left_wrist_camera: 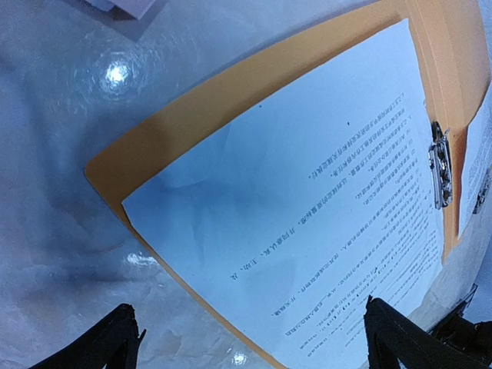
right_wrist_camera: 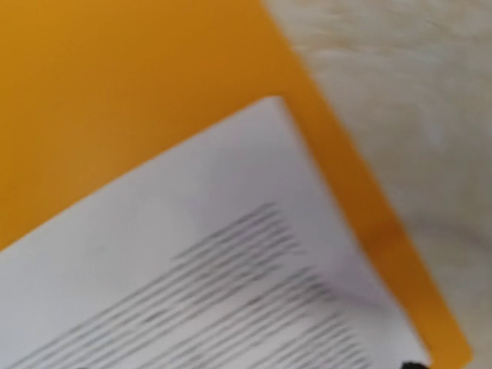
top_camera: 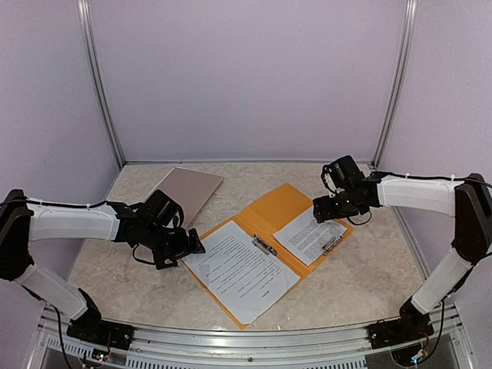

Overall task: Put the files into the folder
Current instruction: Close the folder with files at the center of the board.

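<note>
Left hand hovers at the left edge of the open orange folder, its fingers spread wide and holding nothing. The folder lies mid-frame on the tabletop. One printed sheet covers the folder's lower-left half. A second sheet lies on its upper-right half, below the right hand, which is also parted and grips nothing.

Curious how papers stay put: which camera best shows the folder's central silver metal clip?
Left wrist view: the central silver metal clip is close and sharp. Top view shows it tiny; right wrist view misses it.
</note>
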Robot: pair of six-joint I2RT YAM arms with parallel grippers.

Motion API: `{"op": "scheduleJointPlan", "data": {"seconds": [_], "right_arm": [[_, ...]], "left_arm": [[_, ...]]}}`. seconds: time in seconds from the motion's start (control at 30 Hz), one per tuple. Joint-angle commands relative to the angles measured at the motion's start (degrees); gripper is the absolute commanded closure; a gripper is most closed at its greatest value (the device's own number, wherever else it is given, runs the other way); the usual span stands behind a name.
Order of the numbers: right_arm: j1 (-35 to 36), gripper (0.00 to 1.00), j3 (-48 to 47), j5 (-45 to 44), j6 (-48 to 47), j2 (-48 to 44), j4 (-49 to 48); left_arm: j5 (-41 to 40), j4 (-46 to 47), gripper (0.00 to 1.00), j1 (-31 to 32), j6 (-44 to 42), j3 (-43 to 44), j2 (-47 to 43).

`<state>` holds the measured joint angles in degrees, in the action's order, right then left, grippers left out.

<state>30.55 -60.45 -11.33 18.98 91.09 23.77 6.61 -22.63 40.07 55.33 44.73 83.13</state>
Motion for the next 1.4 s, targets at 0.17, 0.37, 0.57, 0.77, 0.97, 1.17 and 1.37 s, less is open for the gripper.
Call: {"op": "scheduleJointPlan", "data": {"seconds": [0.17,0.37,0.57,0.77,0.97,1.17,1.37], "right_arm": [[-10.5,0.11,-8.5,9.8,-5.3,12.5,-1.6],[-15.4,0.11,-17.3,16.0,-8.3,21.3,-0.8],[-16.6,0.13,-19.0,21.7,-9.2,26.0,-1.6],[-16.7,0.14,-14.4,26.2,-8.2,26.7,-5.2],[-16.7,0.18,-5.3,29.7,-5.6,22.0,-10.1],[-16.7,0.22,2.6,33.3,-2.7,16.5,-14.3],[-16.7,0.24,3.7,33.7,-2.1,13.3,-13.5]], "left_arm": [[0.2,3.2,0.01,2.6,8.3,-4.0,0.7],[2.2,6.1,0.01,2.5,10.3,-4.9,3.3],[4.3,9.7,0.01,0.9,11.2,-6.0,5.8],[6.0,13.5,0.01,0.4,12.1,-6.6,8.5],[5.5,15.0,0.01,0.3,10.9,-4.5,10.9],[4.8,15.1,0.01,-0.3,9.5,-1.3,13.3],[4.1,15.2,0.01,-0.8,10.0,-1.7,13.1]]}}
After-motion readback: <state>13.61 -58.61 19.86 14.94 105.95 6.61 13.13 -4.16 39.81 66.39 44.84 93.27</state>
